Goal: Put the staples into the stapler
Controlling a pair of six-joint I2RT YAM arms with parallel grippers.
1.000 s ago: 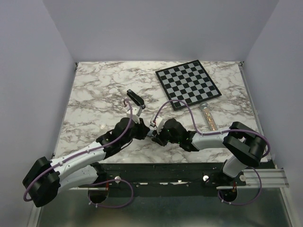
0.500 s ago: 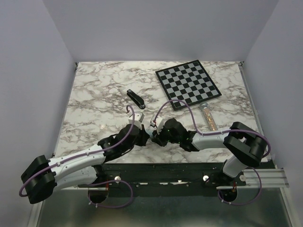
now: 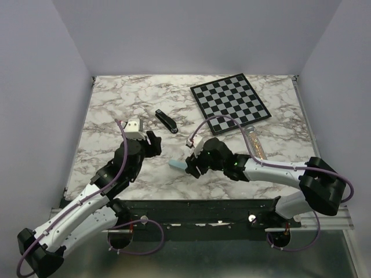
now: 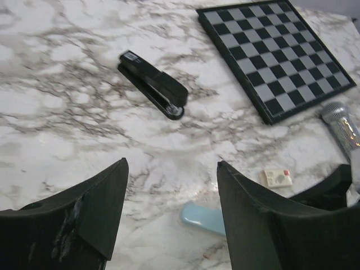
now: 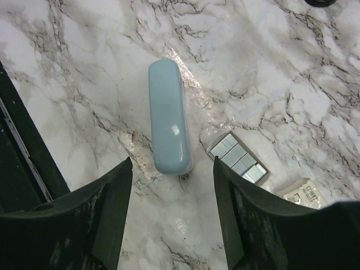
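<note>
While the left gripper (image 4: 171,169) and right gripper (image 5: 171,166) gape empty, the staples (image 5: 236,158) await pickup; the stapler (image 4: 153,84) probably needs opening.

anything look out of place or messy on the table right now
Slightly: the staples lie loose in a clear tray beside the pale blue case, not in the stapler, which lies shut farther back. Nothing looks spilled or damaged.

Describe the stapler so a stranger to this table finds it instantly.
Start at the chessboard on the marble table, far right. Left of it, lying alone, is the stapler. It's slim and all black, unlike the clear tube and pale blue case.
</note>
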